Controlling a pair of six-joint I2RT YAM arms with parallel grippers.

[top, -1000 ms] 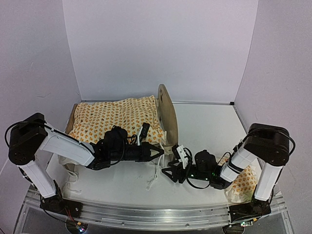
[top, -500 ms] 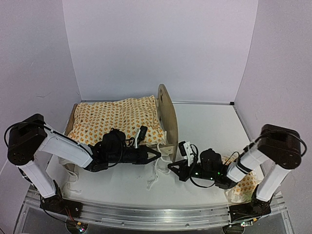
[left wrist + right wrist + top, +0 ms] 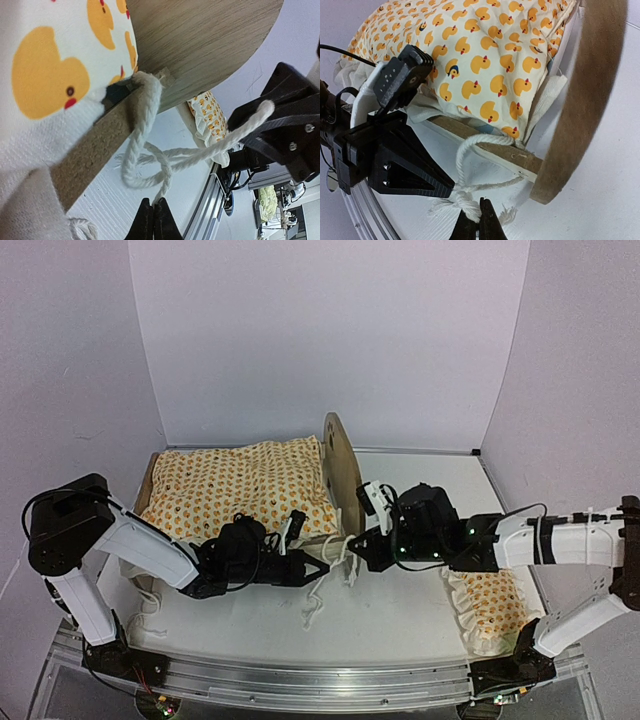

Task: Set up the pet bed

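Note:
The pet bed (image 3: 341,472) stands at the table's left, a light-wood frame with a round end board (image 3: 585,100), and a duck-print quilt (image 3: 240,485) lies over it. A white cord (image 3: 145,125) loops round the near side rail (image 3: 492,147) by the end board. My left gripper (image 3: 324,567) is shut on one strand of the cord (image 3: 153,206). My right gripper (image 3: 352,551) faces it, tip to tip, shut on the cord's knotted part (image 3: 479,209). Loose cord (image 3: 318,605) trails on the table below them.
A small ruffled pillow (image 3: 492,602) in the same duck print lies at the front right, under the right arm. More cord (image 3: 148,608) lies by the bed's near left corner. White walls close in the table on three sides.
My right arm has reached from the front right up to the bed's near corner, and its gripper has gone from open to shut on the cord. The left gripper has moved slightly lower.

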